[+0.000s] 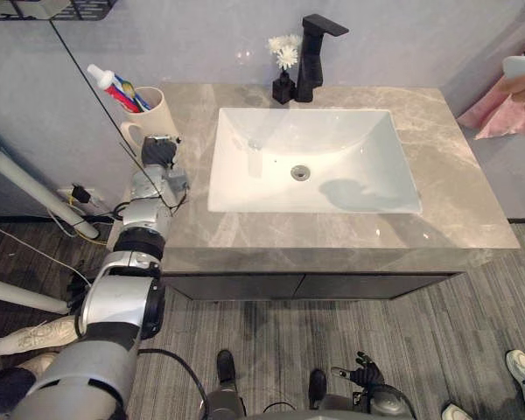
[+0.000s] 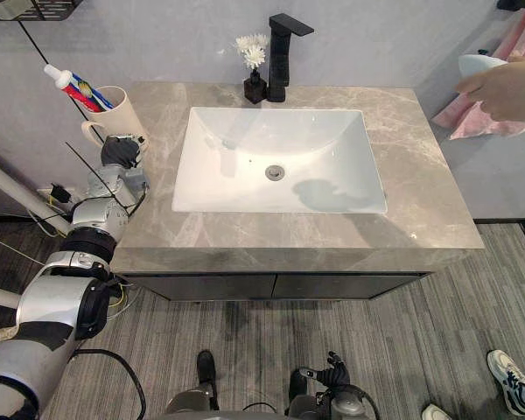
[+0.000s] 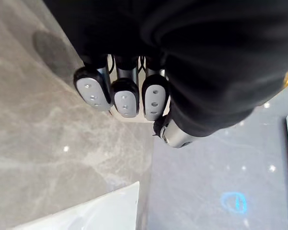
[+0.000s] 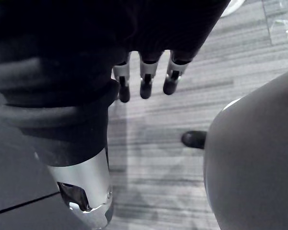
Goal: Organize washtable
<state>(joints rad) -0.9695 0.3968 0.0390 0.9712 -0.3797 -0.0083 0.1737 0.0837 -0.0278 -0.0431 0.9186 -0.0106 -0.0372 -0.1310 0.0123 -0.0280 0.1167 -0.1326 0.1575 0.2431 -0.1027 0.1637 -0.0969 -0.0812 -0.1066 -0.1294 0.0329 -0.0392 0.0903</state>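
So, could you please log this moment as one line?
left robot hand: at cup handle | right robot hand: open, idle, low

Right hand (image 4: 134,43) shows dark ribbed cover, silver dark-tipped fingers (image 4: 146,72).

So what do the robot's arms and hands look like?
The left arm is made of chunky silver-grey shells with black joints between them. The left hand wears a dark ribbed cover. The right hand has the same dark cover, and slim silver fingers ending in dark tips.
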